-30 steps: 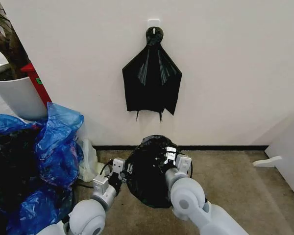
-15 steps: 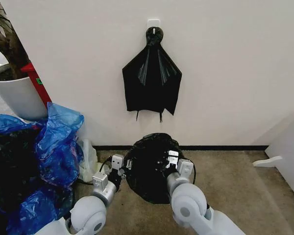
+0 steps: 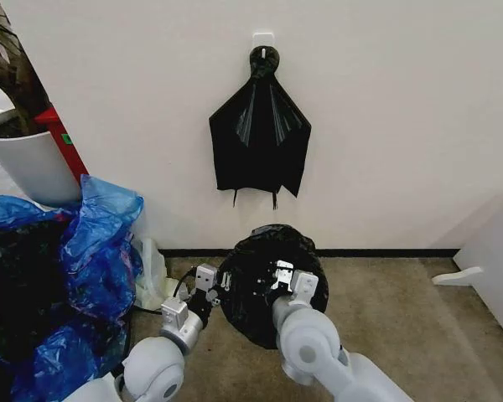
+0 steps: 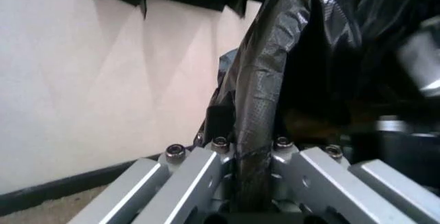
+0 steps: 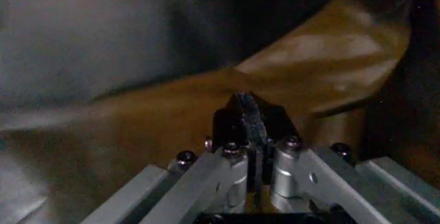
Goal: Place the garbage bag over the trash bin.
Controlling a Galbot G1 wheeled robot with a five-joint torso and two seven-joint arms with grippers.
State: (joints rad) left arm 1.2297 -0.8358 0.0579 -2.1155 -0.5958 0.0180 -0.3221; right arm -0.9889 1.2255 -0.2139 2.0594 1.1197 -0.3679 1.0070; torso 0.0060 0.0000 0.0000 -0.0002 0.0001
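Head view shows the garbage bag [image 3: 264, 285] held low in front of the robot, just above the brown carpet [image 3: 402, 318] and near the foot of the white wall [image 3: 386, 126]. It reads as a dark, rounded shape stretched between both arms. No cream bucket can be made out; whether the trash bin sits inside or under the black plastic cannot be told.

The left gripper [image 3: 208, 289] sits at the bag's left edge. In the left wrist view its fingers [image 4: 218, 126] are pressed together on a fold of the glossy plastic, which rises taut away from them. The right gripper [image 3: 283, 280] sits toward the bag's right side, over the dark plastic. In the right wrist view its fingers [image 5: 234, 126] are pinched on a thin black edge of the bag.

Doing this step well seems to call for keeping both pinches firm and the hem spread evenly, so the mouth stays round and wide. Pulling unevenly could tear the thin film or let one side slip.

Both forearms reach forward and downward from the bottom of the head view, wrists angled inward toward each other, with the bag's mouth spanning the gap between them. A second black bundle [image 3: 260, 138] hangs from a wall hook [image 3: 263, 38] above, and blue bags [image 3: 84, 251] lie to the left.
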